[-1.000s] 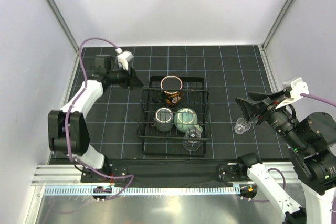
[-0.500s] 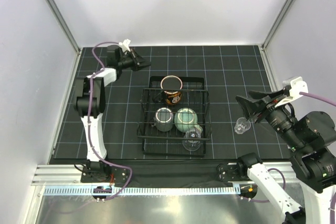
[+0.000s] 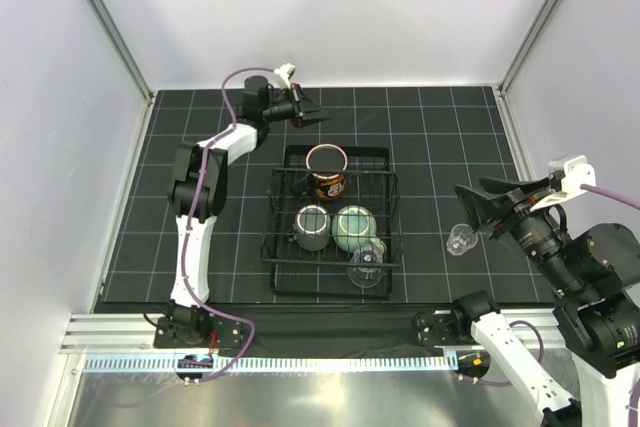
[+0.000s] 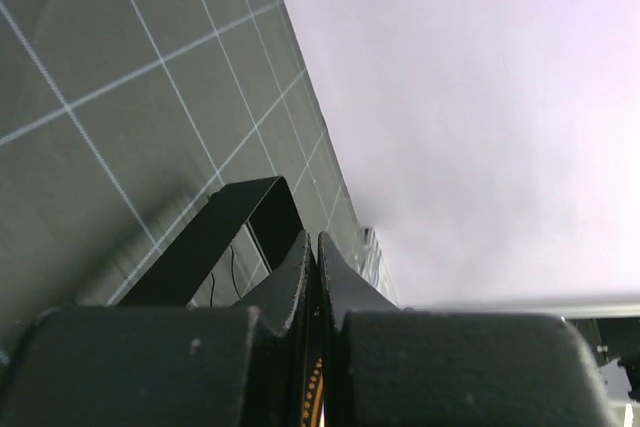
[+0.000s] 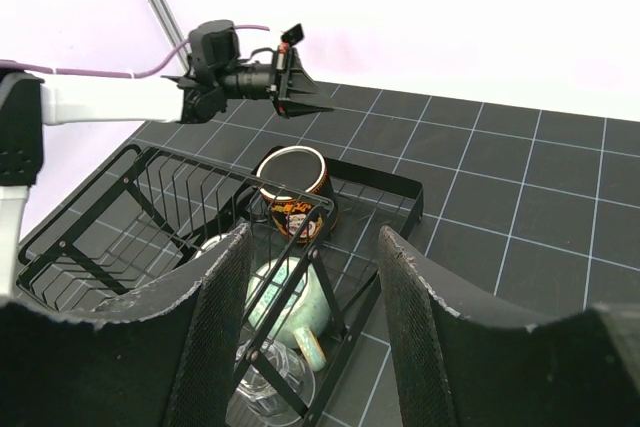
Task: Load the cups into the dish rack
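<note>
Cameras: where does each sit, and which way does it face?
Top: above and behind the arms, looking down on the dish rack; both arms show.
Left wrist: on the left arm, facing mat and back wall; shut left hand shows.
Right wrist: on the right arm, facing the rack; open right hand shows.
Top and right wrist share the rack and left arm.

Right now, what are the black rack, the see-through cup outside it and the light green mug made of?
The dish rack looks like thin metal wire with a black coating: slim bars with gaps between. The clear cup beside it seems to be glass, perhaps clear plastic: the mat shows through it. The pale-green mug looks like glazed ceramic: thick-walled, smooth, slightly shiny.
</note>
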Tool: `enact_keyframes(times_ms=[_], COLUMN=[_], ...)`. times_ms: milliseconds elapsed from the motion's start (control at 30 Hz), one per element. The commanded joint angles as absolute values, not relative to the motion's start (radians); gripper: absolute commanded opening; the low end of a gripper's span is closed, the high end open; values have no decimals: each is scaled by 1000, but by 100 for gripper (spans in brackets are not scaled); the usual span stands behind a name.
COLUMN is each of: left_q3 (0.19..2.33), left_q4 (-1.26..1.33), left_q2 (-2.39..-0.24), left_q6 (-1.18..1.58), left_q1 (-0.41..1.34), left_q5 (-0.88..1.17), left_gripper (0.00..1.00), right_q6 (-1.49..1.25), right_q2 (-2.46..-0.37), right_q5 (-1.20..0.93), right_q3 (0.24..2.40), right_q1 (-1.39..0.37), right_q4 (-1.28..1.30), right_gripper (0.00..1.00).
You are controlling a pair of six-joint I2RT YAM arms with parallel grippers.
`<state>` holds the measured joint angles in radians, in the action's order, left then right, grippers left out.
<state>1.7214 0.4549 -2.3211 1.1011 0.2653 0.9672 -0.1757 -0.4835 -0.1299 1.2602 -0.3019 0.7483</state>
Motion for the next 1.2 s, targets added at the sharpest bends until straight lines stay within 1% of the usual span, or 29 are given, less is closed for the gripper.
enact_keyframes(times_ms=[0, 167, 200, 233, 567, 733, 867, 900, 1033, 1167], left_q3=[1785, 1787, 1793, 1796, 1744, 1664, 1605, 1603, 1641, 1652], left_q4=[408, 293, 202, 178, 104, 78, 28, -77, -383, -587], left_q2=[-2373, -2382, -2384, -2382, -2347, -2301, -2255, -2241, -2218, -2204], left_q6=[1106, 1020, 991, 958, 845, 769, 701, 668, 387, 232], left_q1=[275, 293, 299, 304, 334, 334, 333, 333, 333, 334], left_q5=[1052, 1127, 1135, 1141, 1244, 1313, 1309, 1298, 1230, 1187], left_gripper=[0, 0, 0, 0, 0, 0, 0, 0, 0, 0], right_q6=[-186, -176, -178, -176, -181, -181, -181, -181, -179, -172], right_q2=[-476, -473, -471, -469, -462, -457, -451, -451, -448, -452], right_q5=[-110, -109, -109, -109, -112, -110, -106, -104, -103, -109], right_q3=[1261, 1275, 1270, 1270, 1267, 1276, 1278, 1279, 1281, 1279], right_q1=[-302, -304, -302, -304, -304, -304, -304, -304, -304, -302], right_q4=[727, 738, 744, 745, 750, 764, 775, 775, 775, 772], right_gripper=[55, 55, 55, 55, 55, 55, 55, 55, 55, 55])
